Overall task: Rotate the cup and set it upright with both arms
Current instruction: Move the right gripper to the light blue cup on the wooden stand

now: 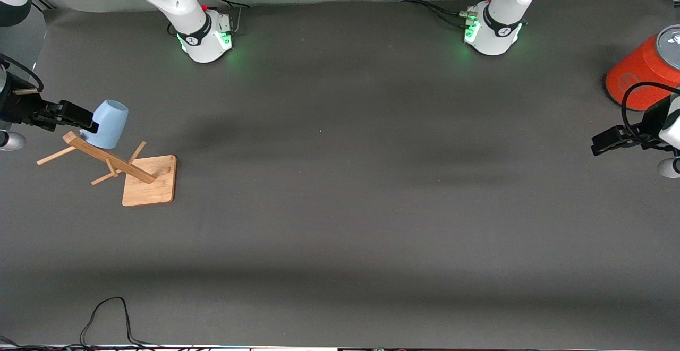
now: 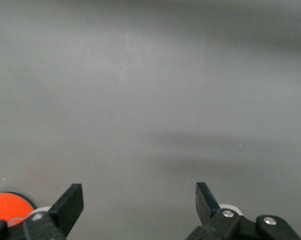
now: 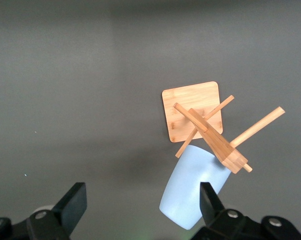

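At the right arm's end of the bench (image 1: 340, 207), the right tool (image 1: 79, 117) hangs with its fingers spread and nothing between them, just beside the cup (image 1: 109, 123). The pale blue cup sits mouth-down and tilted on a peg of the wooden rack (image 1: 119, 165), above the rack's square base. The middle of the bench carries nothing to report. At the left arm's end, the left tool (image 1: 605, 144) waits released, holding nothing, near the orange-red cylinder (image 1: 643, 77).
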Controlling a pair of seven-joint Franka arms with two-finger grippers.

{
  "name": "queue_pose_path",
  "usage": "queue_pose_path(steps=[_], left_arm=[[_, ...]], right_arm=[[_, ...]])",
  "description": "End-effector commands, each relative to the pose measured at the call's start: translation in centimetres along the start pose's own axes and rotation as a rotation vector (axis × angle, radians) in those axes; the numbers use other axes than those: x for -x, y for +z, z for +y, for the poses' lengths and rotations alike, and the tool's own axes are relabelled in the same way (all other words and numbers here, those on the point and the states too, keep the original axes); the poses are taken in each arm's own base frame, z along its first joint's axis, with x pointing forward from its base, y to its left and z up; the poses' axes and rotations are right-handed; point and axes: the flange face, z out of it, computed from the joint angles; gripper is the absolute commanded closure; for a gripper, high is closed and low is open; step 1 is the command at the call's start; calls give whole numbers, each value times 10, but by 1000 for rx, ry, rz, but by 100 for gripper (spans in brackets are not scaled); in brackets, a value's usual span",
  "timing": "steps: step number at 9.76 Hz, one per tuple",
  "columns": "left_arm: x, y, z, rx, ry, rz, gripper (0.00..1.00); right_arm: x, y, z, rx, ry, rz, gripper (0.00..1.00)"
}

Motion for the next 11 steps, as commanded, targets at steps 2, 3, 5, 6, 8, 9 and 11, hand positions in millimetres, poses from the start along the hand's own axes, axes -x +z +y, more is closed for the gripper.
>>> queue_pose_path(steps=[2, 3, 5, 6, 8, 9, 11], left_arm=[[-3, -6, -1, 0, 3, -6, 0], [-2, -5, -1, 0, 3, -7, 0], [-3, -5, -2, 0, 2, -7, 0], [-3, -4, -2, 0, 2, -9, 0], [-3, -5, -2, 0, 2, -6, 0], [-3, -5, -2, 0, 2, -6, 0], [-3, -5, -2, 0, 2, -6, 0]], right_arm=[[0, 0, 0, -5, -27, 10, 0], [0, 1, -3, -4, -33, 9, 0], [0, 0, -9, -4, -42, 10, 0], [1, 0, -8, -2, -43, 10, 0], [6, 0, -6, -1, -118, 7, 0], [10, 1, -1, -1, -122, 3, 0], [41, 3, 26, 12, -100, 42, 0]])
